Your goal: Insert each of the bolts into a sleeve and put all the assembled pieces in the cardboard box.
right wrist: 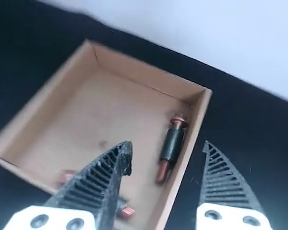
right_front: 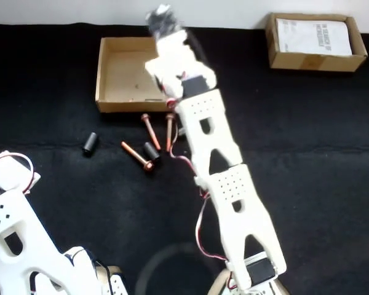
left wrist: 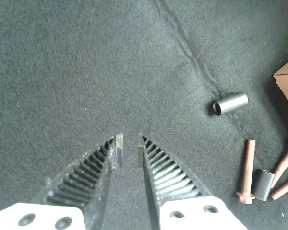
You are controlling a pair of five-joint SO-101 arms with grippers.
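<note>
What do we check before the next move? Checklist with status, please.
1. Right gripper open and empty over the cardboard box: ok.
2. Assembled piece lying inside the box, by its wall: ok.
3. Second item in the box, partly hidden by the right gripper: cannot tell if assembled.
4. Left gripper empty, slightly open over the table: ok.
5. All parts assembled: not ok; three bolts and three sleeves lie loose on the table.
6. Easy pick: lone sleeve lies apart, ok; second sleeve sits between bolts, crowded.
</note>
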